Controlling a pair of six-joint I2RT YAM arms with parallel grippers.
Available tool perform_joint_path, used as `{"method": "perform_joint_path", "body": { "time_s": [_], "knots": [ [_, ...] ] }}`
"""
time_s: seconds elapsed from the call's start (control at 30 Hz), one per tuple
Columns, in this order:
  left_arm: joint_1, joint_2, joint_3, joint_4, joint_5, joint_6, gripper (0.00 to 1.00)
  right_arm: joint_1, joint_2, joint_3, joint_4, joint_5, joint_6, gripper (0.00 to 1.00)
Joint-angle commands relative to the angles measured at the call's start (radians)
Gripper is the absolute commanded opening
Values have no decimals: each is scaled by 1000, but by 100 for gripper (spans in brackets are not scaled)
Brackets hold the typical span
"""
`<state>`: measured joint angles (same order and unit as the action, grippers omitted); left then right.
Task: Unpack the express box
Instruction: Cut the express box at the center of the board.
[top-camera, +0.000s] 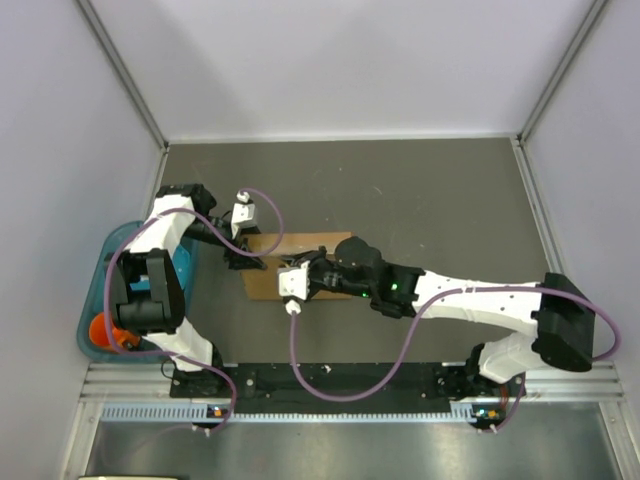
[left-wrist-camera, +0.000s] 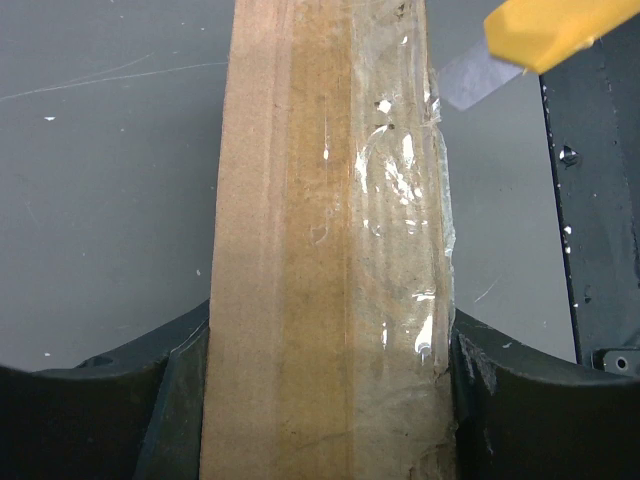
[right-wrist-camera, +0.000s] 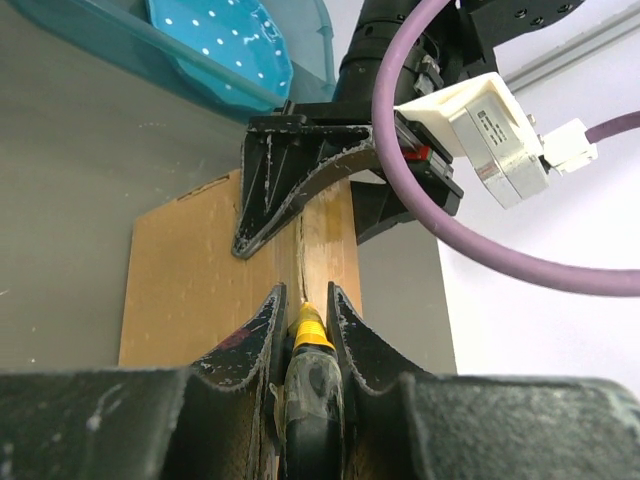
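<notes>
So this is the cut-the-tape stage of the unpacking. The flat plain brown cardboard express box (top-camera: 300, 246) sits mid-worktop, just in front of the arm bases. The left pincer (top-camera: 243, 258) is pinching its left end, with a finger on each side of the narrow taped edge. The right pincer (right-wrist-camera: 305, 296) is pressed together on a small yellow utility knife (right-wrist-camera: 312, 335), lined up with the seam running down that edge. In the left wrist view the grey blade (left-wrist-camera: 470, 82) is out, right beside the clear tape. I honestly can't tell if it's actually biting in yet.

My guess for the next move: get the blade tip into the seam and pull it straight along while the left side holds the box steady. It needs to go shallow, and it should stop short of the left fingers, since they're right on the cut line.

The worktop (top-camera: 430, 200) is dark grey, matte and a bit scuffed, with plain white walls around it. There's a translucent teal plastic bin (top-camera: 105, 250) at the left edge with something orange (top-camera: 100, 330) in it.
</notes>
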<state>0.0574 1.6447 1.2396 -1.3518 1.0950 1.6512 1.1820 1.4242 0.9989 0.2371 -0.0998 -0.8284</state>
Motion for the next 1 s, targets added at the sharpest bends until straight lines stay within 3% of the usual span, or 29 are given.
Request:
{"method": "perform_joint_path", "body": {
  "time_s": [0.0,0.97],
  "knots": [
    [9,1,-22,-184,-83,19,17,-10,-73,-29,-105,87,15,0],
    [9,-17,-28,-184,-81,19,16,-99,-142,-78,-208,164,-37,0]
  ]
}}
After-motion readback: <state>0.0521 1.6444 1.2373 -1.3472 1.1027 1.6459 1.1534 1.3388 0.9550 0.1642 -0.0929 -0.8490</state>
